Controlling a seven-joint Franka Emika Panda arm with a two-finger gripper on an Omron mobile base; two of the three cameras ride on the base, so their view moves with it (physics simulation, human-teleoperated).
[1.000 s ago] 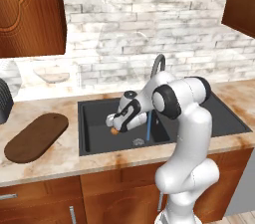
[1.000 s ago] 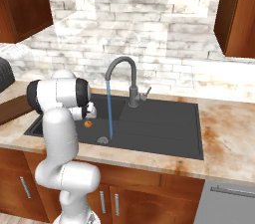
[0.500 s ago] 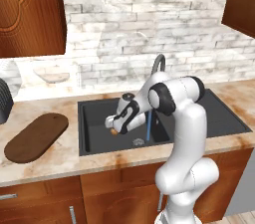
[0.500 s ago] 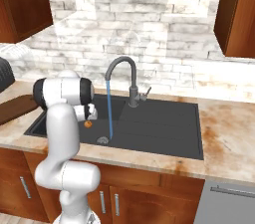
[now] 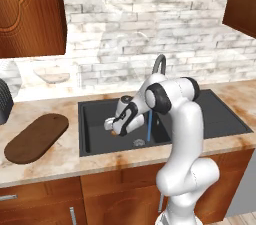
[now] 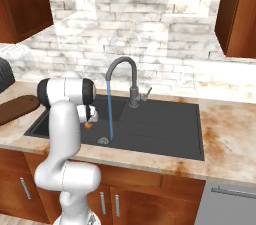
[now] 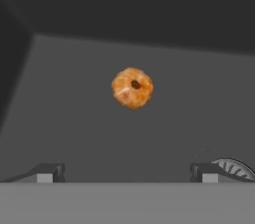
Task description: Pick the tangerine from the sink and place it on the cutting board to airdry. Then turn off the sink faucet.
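Gripper: your gripper [image 7: 127, 170] is down inside the sink basin, jaws spread wide apart, nothing between them. In the hand view you see the two dark tips at the bottom edge, one far left, one far right. From the left base view the gripper [image 5: 113, 126] sits low over the left half of the basin.
Tangerine: tangerine [image 7: 132, 87] lies on the black sink floor, ahead of the tips and roughly centred between them, not touching either. You can see its dark stem spot facing the hand camera. In the right base view you get a small orange dot [image 6: 88, 124] just under the hand; in the left base view a sliver of orange [image 5: 114, 132] peeks out below the gripper.
Sink: black sink [image 5: 95, 111] is set in the mottled stone counter [image 5: 60, 156], flat draining side [image 6: 165, 124] on the robot's right.
Drain: round metal drain [image 6: 102, 140] is near the front wall of the basin; its edge [image 7: 233, 166] shows beside the right-hand tip in the hand view, apart from the tangerine.
Faucet: sink faucet [image 6: 123, 73] stands upright at the back rim, lever [image 6: 145, 93] sticking out to the side. A blue water stream [image 6: 110, 111] falls from the spout to the drain, so it's running.
Cutting board: cutting board [image 5: 36, 136] lies flat on the counter left of the sink, well apart from the tangerine, bare on top.
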